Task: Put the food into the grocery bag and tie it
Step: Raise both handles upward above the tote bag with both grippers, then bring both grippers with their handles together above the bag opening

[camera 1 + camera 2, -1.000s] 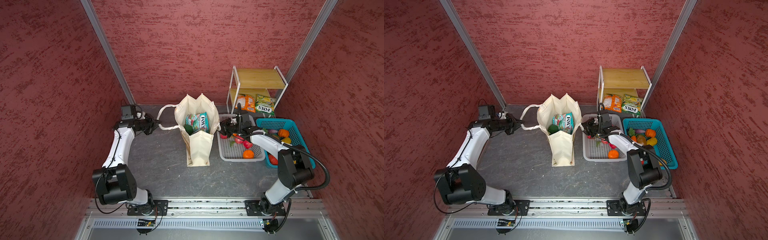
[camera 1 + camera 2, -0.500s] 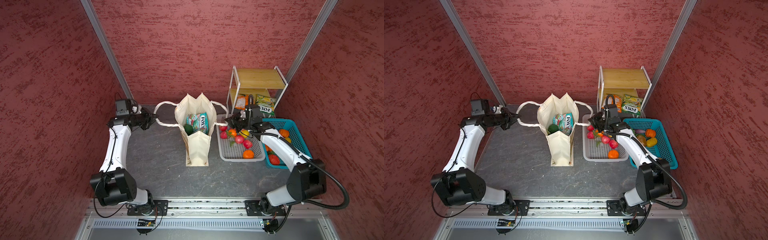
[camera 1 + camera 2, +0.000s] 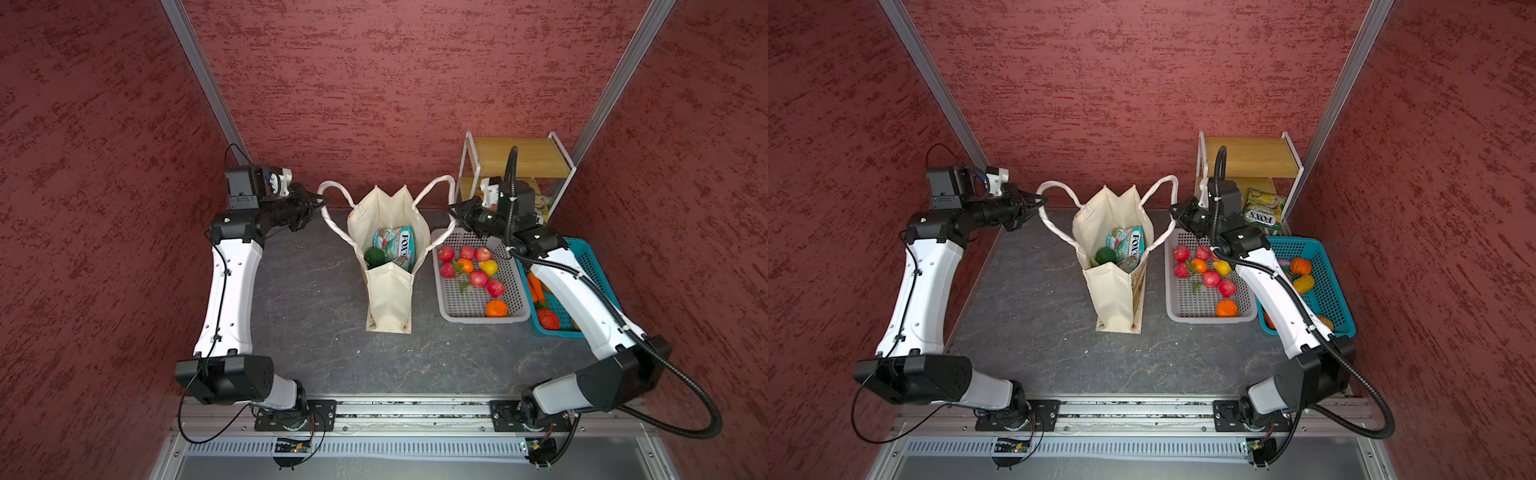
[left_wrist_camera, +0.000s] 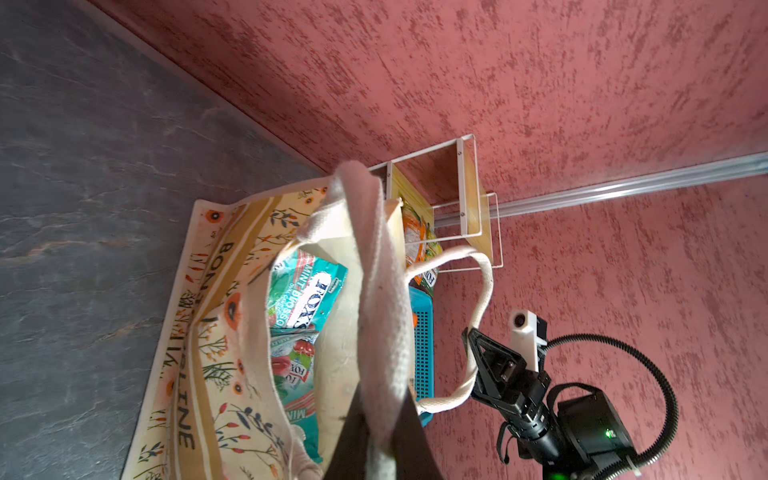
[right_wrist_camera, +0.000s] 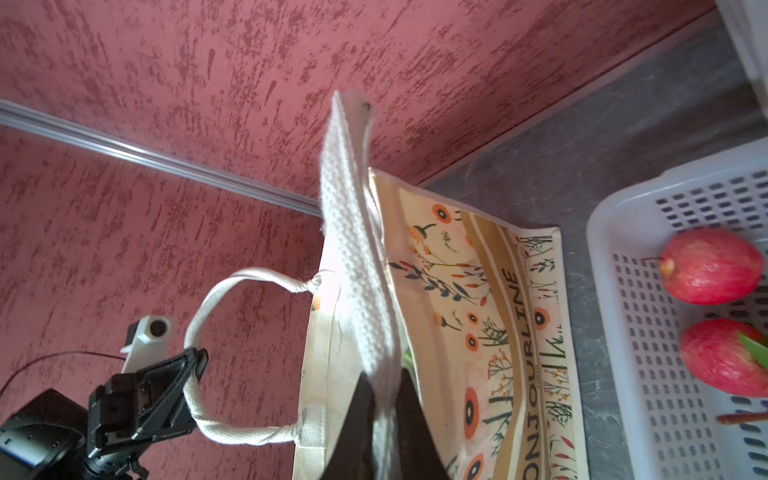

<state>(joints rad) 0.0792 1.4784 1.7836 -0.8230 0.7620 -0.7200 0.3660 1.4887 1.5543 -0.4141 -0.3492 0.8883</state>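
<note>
Cream straps now drawn out to both sides of the grocery bag (image 3: 388, 291)
Since a second ago the right tool (image 3: 453, 211) has come up from over the grey basket (image 3: 478, 318) and pinched shut on the right strap (image 3: 436, 185), while the left tool (image 3: 316, 206), clamped on the left strap (image 3: 332, 189), has lifted too; the bag stands upright in the middle of the table (image 3: 311, 324), mouth open, a teal FOX'S packet (image 3: 395, 245) and a dark green vegetable (image 3: 375, 257) inside, so loading seems done and crossing the straps to tie looks next
</note>
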